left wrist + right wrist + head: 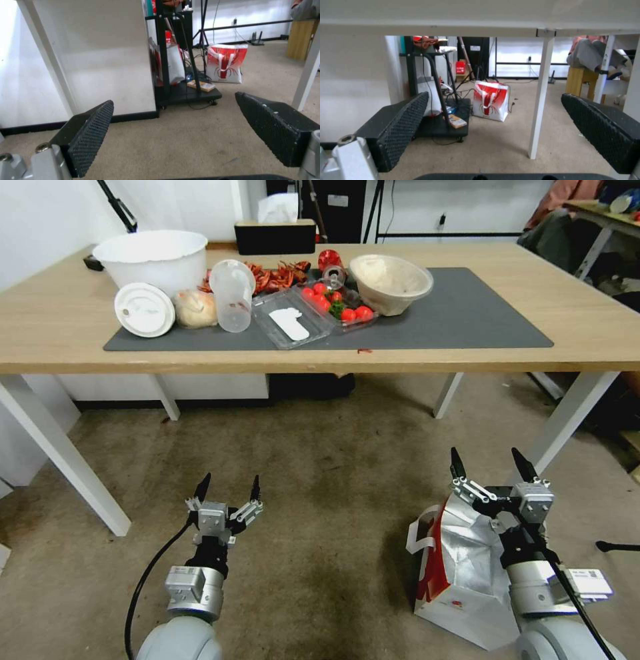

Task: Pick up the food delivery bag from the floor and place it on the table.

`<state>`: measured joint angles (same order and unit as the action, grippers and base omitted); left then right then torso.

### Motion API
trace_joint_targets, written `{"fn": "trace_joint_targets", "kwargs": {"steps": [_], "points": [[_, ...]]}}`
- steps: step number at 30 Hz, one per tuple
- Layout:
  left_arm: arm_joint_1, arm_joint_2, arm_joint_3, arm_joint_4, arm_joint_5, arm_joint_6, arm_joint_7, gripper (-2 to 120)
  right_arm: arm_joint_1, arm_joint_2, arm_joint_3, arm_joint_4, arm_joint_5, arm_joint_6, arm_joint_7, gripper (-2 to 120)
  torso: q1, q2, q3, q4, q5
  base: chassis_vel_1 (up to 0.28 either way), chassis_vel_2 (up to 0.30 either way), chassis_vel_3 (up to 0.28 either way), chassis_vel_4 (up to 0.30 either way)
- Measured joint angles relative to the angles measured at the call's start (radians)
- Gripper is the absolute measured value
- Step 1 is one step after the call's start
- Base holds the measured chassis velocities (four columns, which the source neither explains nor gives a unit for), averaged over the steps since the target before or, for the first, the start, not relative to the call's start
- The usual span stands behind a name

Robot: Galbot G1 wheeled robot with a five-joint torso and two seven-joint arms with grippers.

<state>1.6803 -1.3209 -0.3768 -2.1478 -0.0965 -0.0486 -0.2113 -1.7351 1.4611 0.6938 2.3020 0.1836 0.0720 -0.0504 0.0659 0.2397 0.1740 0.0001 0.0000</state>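
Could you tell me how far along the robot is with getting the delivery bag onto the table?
Nothing looks done yet: the food delivery bag stands on the floor in front of the table. In hand: the right gripper is open just above the bag's top, not gripping it. The left gripper hangs open over bare carpet. Grasping, lifting and placing remain.

No lettering is reading clearly anywhere. The large white paper food delivery bag with red side panels (467, 573) is showing a small red logo low on its face, but its characters are staying illegible.
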Motion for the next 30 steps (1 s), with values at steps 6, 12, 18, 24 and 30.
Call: {"fn": "trace_joint_targets", "kwargs": {"steps": [6, 12, 18, 24, 30], "points": [[-0.001, 0.004, -0.002, 0.000, -0.001, 0.002, 0.000, 93, 0.003, 0.000, -0.001, 0.002, -0.001, 0.001, 0.000, 100, -0.005, -0.024, -0.019, 0.0000, 0.0000, 0.000, 0.000, 0.000, 0.000], [-0.005, 0.003, -0.003, 0.000, -0.003, 0.003, 0.000, 93, 0.003, -0.005, 0.006, 0.008, 0.002, -0.002, 0.000, 100, -0.009, -0.047, -0.038, 0.0000, -0.0001, 0.000, 0.000, 0.000, 0.000], [-0.001, 0.000, -0.001, 0.000, -0.001, 0.002, 0.001, 93, -0.002, -0.007, 0.010, 0.013, 0.005, -0.002, 0.000, 100, -0.015, -0.072, -0.057, 0.0000, 0.0000, 0.000, 0.000, 0.000, 0.000], [0.001, 0.002, 0.000, 0.001, 0.000, 0.001, 0.001, 93, -0.006, 0.000, 0.007, 0.033, 0.009, -0.001, 0.001, 100, -0.020, -0.096, -0.075, 0.0000, -0.0001, 0.000, 0.000, 0.000, 0.000], [0.000, 0.004, -0.001, 0.003, 0.000, 0.002, 0.002, 93, -0.005, -0.001, 0.008, 0.032, 0.009, -0.002, 0.001, 100, -0.024, -0.122, -0.098, 0.0000, 0.0000, 0.000, 0.000, 0.000, 0.000]]}}
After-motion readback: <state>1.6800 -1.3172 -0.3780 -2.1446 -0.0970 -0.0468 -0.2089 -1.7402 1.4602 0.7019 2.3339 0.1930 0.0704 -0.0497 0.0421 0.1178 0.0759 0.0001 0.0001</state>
